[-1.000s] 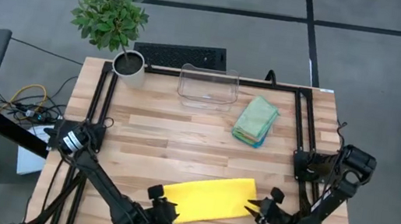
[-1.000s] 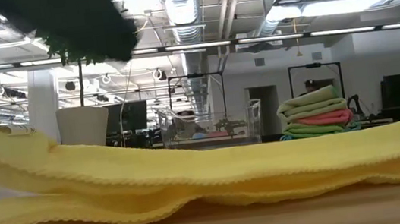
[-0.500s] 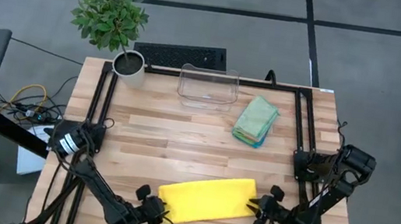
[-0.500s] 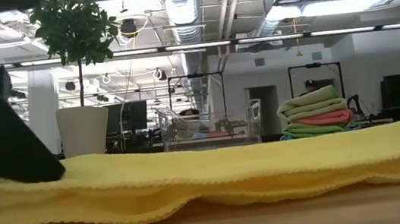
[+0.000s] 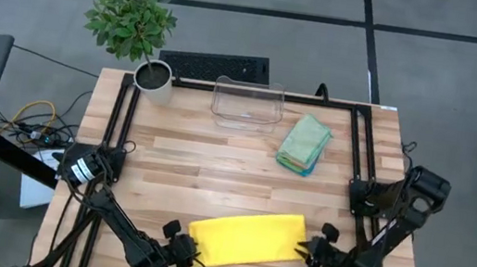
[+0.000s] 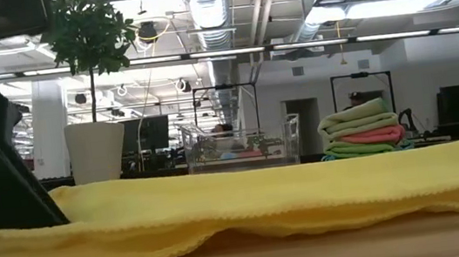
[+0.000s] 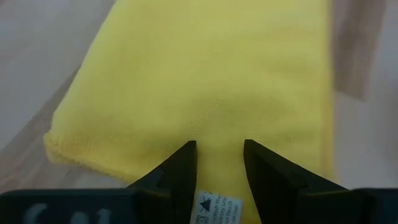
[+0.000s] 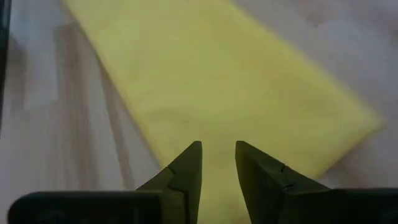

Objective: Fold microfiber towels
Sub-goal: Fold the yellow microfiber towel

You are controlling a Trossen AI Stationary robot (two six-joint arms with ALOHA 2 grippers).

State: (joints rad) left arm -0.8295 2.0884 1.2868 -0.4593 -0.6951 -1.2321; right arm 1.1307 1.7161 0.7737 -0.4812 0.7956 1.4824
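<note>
We find almost nothing we can read. At the bottom centre of the left wrist view, a small white label (image 7: 217, 205) sits between the left gripper's (image 7: 219, 151) fingers; it bears a dark triangle symbol and tiny print we cannot make out.

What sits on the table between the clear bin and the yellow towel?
Nothing: in the high view only bare wooden table lies between the clear bin and the yellow towel. The folded towel stack sits off to the side.
</note>
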